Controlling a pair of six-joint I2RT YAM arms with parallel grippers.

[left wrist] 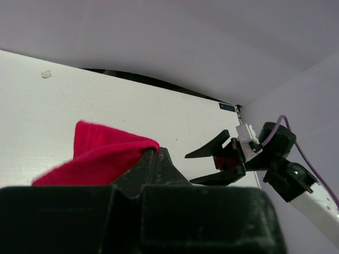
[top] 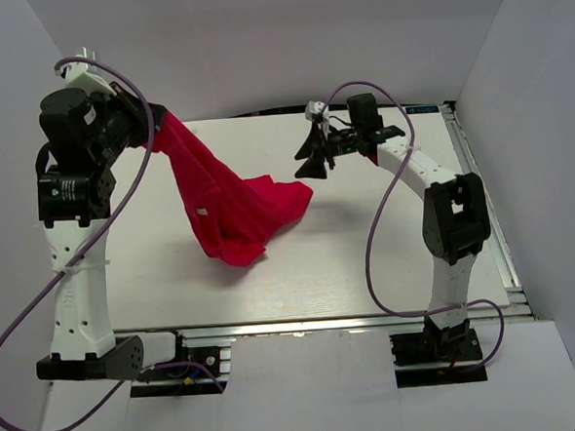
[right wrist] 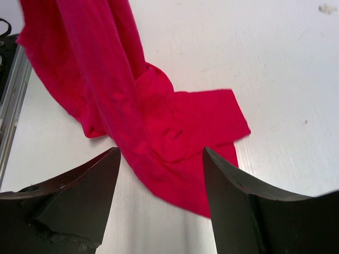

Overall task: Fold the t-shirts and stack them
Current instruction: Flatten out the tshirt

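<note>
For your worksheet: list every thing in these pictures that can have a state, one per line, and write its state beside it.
red t-shirt: unfolded and crumpled, one end lifted, the rest trailing down onto the table.
left gripper: shut on the t-shirt's lifted end, raised above the table.
right gripper: open, holding nothing, apart from the t-shirt.
table: bears the t-shirt's lower part.

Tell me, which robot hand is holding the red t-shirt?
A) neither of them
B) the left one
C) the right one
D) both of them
B: the left gripper is shut on one end of the red t-shirt and holds it up off the table, while the right gripper hangs open with nothing in it.
</note>
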